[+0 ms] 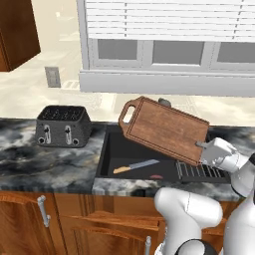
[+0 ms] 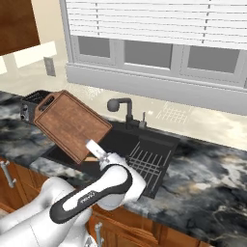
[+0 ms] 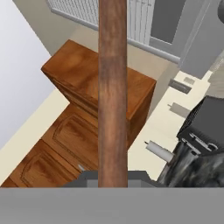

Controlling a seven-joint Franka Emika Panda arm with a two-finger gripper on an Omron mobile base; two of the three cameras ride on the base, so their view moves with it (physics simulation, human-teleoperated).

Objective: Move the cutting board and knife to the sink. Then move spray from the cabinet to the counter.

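Cutting board [image 1: 164, 128] hangs tilted in the air above the sink [image 1: 112, 149], pinched by its lower edge in the gripper [image 1: 200, 146], whose fingers are pressed tight against the wood on both faces. From the left base view the board's slotted handle end points toward ten o'clock and its gripped end sits at about four o'clock, near the white wrist. In the right base view the same board [image 2: 71, 124] leans over the near-left part of the basin [image 2: 144, 154], handle hole at ten o'clock, with the gripper [image 2: 92, 145] clamped on the edge toward five o'clock.

Knife [image 1: 135, 166] lies flat on the dark sink floor, tan handle toward eight o'clock and grey-blue blade toward two o'clock, below the raised board and apart from it. A ribbed drain rack [image 1: 200, 172] sits in the sink at the knife's three o'clock side. The dark faucet [image 2: 121, 107] stands at the back rim of the basin.

A black toaster [image 1: 63, 125] rests on the marbled counter [image 1: 45, 167] at nine o'clock from the sink, well apart from the board. A reddish-brown wall cabinet [image 1: 17, 32] hangs at eleven o'clock, and a blinded window [image 1: 169, 30] spans the wall behind.

Through the hand view the board [image 3: 113, 92] shows edge-on as a brown vertical strip running from six to twelve o'clock
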